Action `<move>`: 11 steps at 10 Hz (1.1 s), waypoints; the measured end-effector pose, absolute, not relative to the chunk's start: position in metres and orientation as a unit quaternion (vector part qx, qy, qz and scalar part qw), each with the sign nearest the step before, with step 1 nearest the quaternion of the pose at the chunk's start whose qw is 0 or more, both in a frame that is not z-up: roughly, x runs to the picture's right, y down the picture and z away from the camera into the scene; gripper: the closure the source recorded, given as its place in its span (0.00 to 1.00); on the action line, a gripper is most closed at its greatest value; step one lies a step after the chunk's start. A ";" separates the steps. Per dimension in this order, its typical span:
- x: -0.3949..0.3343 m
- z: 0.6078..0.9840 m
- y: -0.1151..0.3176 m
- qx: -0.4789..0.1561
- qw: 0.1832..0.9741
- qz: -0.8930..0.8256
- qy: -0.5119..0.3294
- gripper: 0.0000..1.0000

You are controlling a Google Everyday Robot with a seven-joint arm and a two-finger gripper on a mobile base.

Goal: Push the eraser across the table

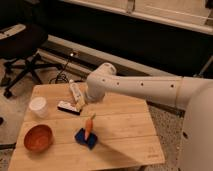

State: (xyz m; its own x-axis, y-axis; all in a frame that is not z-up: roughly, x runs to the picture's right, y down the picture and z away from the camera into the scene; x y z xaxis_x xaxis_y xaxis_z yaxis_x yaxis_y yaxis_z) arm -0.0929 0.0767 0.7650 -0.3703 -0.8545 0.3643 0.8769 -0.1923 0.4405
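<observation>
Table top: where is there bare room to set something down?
The right half of the table is bare, from the carrot on the blue block to the right edge, though the arm crosses above its far edge. The left is crowded: cup, bowl, and the pincer beside the eraser.

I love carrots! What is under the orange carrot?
A blue square block lies under the carrot, on the table. The carrot covers part of the block's top, so that part is hidden. The robot's jaws are farther back, beside the eraser.
</observation>
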 end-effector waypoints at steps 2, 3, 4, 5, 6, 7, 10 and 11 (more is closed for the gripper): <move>-0.093 0.765 0.077 -0.019 0.561 -0.772 -0.299 0.20; -0.093 0.765 0.077 -0.019 0.561 -0.772 -0.299 0.20; -0.093 0.764 0.077 -0.019 0.559 -0.773 -0.300 0.20; -0.094 0.764 0.075 -0.020 0.552 -0.778 -0.300 0.20; -0.101 0.765 0.070 -0.021 0.537 -0.789 -0.299 0.20; -0.106 0.768 0.064 -0.021 0.524 -0.798 -0.296 0.20; -0.134 0.794 0.020 -0.021 0.462 -0.847 -0.264 0.20; -0.146 0.805 0.000 -0.019 0.437 -0.867 -0.239 0.22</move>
State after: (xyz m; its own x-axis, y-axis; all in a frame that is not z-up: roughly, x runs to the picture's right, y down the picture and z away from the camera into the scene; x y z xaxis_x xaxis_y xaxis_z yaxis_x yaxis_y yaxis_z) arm -0.1462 0.0001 0.8045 -0.6166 -0.7489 0.2429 0.7675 -0.5030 0.3974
